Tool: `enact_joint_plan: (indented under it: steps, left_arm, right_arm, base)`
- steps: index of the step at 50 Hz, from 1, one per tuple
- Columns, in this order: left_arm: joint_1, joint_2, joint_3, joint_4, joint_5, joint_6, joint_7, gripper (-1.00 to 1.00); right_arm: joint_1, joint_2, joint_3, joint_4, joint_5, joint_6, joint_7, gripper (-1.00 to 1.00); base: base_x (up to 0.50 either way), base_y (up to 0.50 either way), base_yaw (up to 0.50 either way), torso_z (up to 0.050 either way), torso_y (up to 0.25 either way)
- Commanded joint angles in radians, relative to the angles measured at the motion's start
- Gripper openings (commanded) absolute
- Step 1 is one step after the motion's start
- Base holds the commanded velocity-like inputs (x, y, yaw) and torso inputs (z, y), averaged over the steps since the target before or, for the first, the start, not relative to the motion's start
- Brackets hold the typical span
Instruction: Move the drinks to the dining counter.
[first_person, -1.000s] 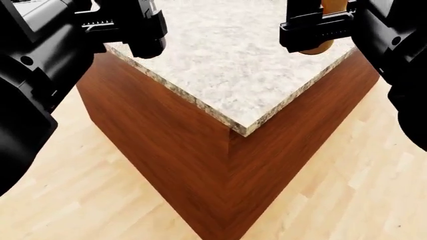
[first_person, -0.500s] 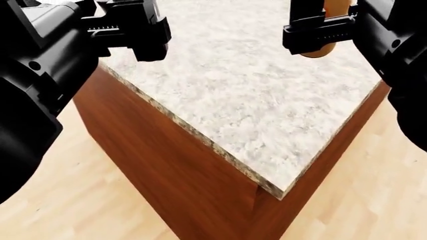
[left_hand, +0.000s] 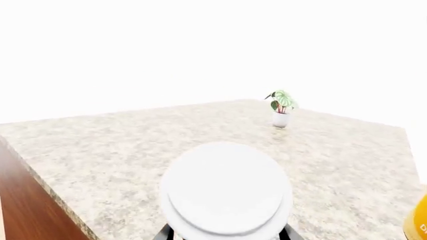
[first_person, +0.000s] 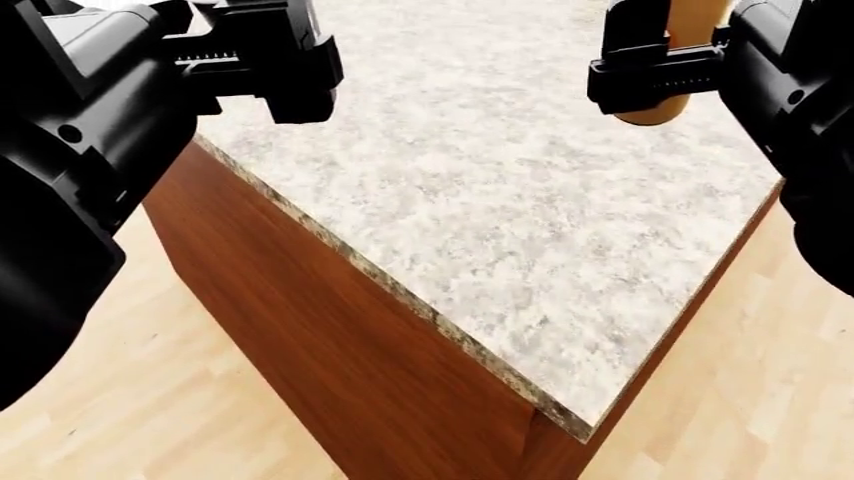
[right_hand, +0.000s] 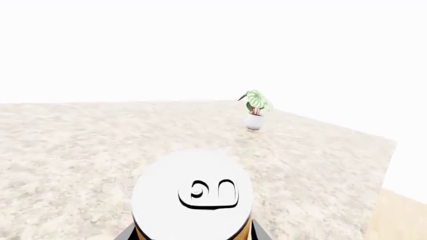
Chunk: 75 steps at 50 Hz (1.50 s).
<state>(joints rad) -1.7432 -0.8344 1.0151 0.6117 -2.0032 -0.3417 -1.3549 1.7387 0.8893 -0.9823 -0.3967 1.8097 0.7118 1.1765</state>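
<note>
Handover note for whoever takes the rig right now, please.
Left pincer: shut on the white-lidded paper cup, carried above the beige speckled granite dining counter.
Right pincer: shut on the tall orange-yellow can with silver top, also above the counter.
Done: both drinks brought over the counter.
Left: set both down, release. A small potted plant stands at the far end.

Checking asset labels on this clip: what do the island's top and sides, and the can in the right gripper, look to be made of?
The dining counter top looks like polished beige speckled granite; its sides show reddish wood grain, likely veneer. The can has a pale silvery top with a pull-tab outline and an orange body, probably aluminium.
</note>
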Motion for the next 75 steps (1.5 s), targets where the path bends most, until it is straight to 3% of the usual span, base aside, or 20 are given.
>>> enact_joint_plan:
  steps: [1, 11, 23, 44, 75]
  left_arm:
    - [-0.010, 0.003, -0.008, -0.001, -0.001, 0.013, -0.006, -1.00]
    - [-0.012, 0.006, -0.009, -0.007, 0.002, 0.013, 0.000, -1.00]
    - [-0.016, 0.008, -0.010, -0.009, 0.001, 0.010, 0.001, -1.00]
    - [-0.012, 0.012, -0.006, -0.003, 0.003, 0.010, -0.003, -1.00]
    - [-0.004, 0.014, -0.005, 0.000, 0.009, 0.012, -0.001, -1.00]
  right_arm:
    - [-0.062, 0.033, 0.010, 0.045, -0.078, -0.034, -0.079, -1.00]
    - [-0.201, 0.044, -0.008, 0.092, -0.140, -0.127, -0.142, -1.00]
    - [-0.209, -0.058, -0.065, 0.318, -0.272, -0.130, -0.286, -1.00]
    - [-0.276, -0.155, -0.109, 0.486, -0.376, -0.200, -0.390, -1.00]
    - [-0.370, -0.218, -0.141, 0.557, -0.438, -0.269, -0.451, -1.00]
  base:
    - [0.00, 0.00, 0.00, 0.000, 0.000]
    - [0.00, 0.00, 0.00, 0.000, 0.001]
    - [0.00, 0.00, 0.00, 0.001, 0.001]
    - [0.00, 0.00, 0.00, 0.000, 0.001]
    - [0.00, 0.00, 0.00, 0.000, 0.001]
